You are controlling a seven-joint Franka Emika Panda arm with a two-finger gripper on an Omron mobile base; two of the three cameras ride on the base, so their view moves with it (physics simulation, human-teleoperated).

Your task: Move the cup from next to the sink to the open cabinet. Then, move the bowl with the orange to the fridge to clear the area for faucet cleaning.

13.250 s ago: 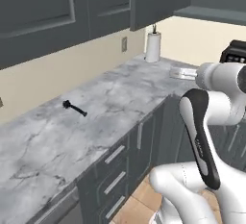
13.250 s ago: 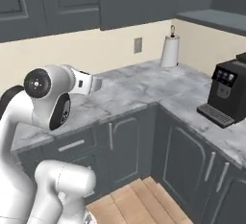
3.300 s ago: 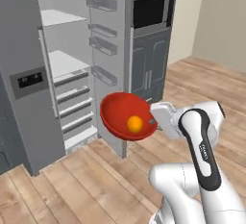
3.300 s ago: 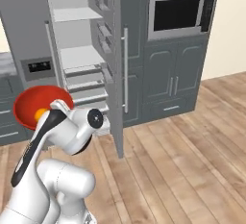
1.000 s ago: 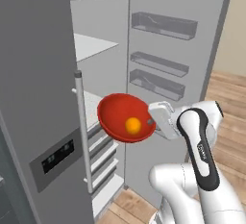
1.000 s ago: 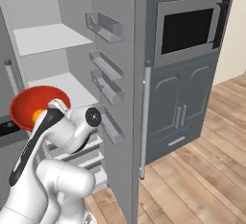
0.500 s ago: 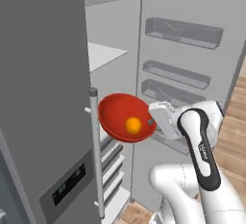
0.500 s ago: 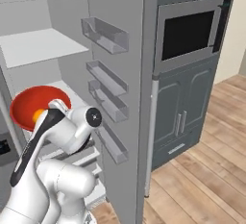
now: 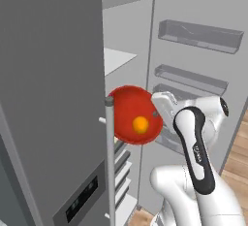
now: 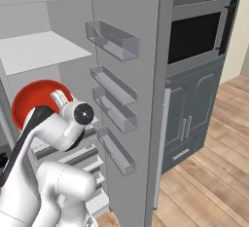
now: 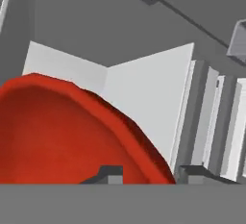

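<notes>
Now the red bowl [image 9: 133, 116] hangs in the air before the open fridge [image 9: 126, 65], pinched at its rim by the claw [image 9: 156, 114]; one dark tip sits inside the rim, the other outside, as the hand view shows. Bowl tilts toward the camera. Orange [image 9: 140, 123] rests low inside it, loose.

Handling, as judged: bowl is rigid, glossy, probably slick; a rim pinch on something this wide gives little hold against tipping. Orange could roll out if the tilt grows.

Surroundings: white shelf [image 9: 115, 59] at 11 o'clock from the bowl, door bins [image 9: 201, 33] at 2 o'clock, vertical bar handle [image 9: 110, 162] just beside the bowl at 8 o'clock. That handle and the grey door edge crowd the way in.
</notes>
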